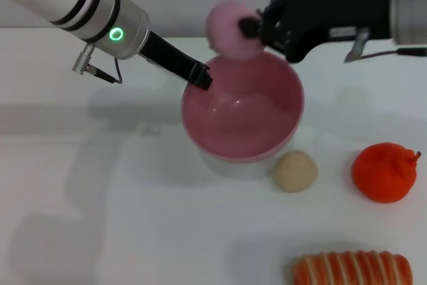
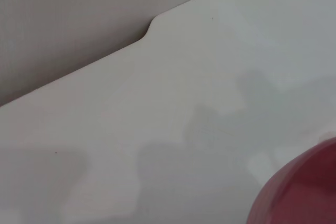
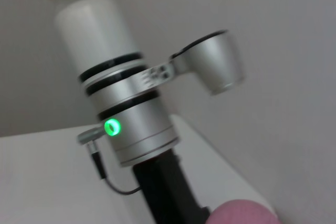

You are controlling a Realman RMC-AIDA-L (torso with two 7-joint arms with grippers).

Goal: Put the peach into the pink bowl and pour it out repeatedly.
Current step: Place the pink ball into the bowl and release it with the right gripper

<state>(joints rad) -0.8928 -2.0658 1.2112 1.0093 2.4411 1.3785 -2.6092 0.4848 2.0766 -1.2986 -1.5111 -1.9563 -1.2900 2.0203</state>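
The right gripper [image 1: 250,28] has its jaws closed on the peach [image 1: 230,28], pinching it at the side facing the wrist, so most of the fruit juts out beyond the fingertips. Directly below those jaws lies the far rim of the pink bowl [image 1: 243,108], with the hollow of the bowl opening just beneath and towards the robot; the peach hangs clear of the rim, not touching it. The peach looks matte, small and light, probably a foam or soft plastic model with a little give, so a modest squeeze across its widest part should keep it from slipping; the grip near one side, as here, seems the shakier choice.

The left gripper [image 1: 200,78] sits at the far-left rim of the bowl, apparently clamped on the wall there, though whether its jaws are truly closed I cannot tell. The bowl is glossy, stiff and likely light, so a rim pinch may slide when tilted for pouring.

Further out from the right jaws, beyond the bowl on the robot's side, rest a beige ball [image 1: 295,171], an orange-red fruit [image 1: 385,172] and a striped item [image 1: 352,269] on the white table [image 1: 100,198]
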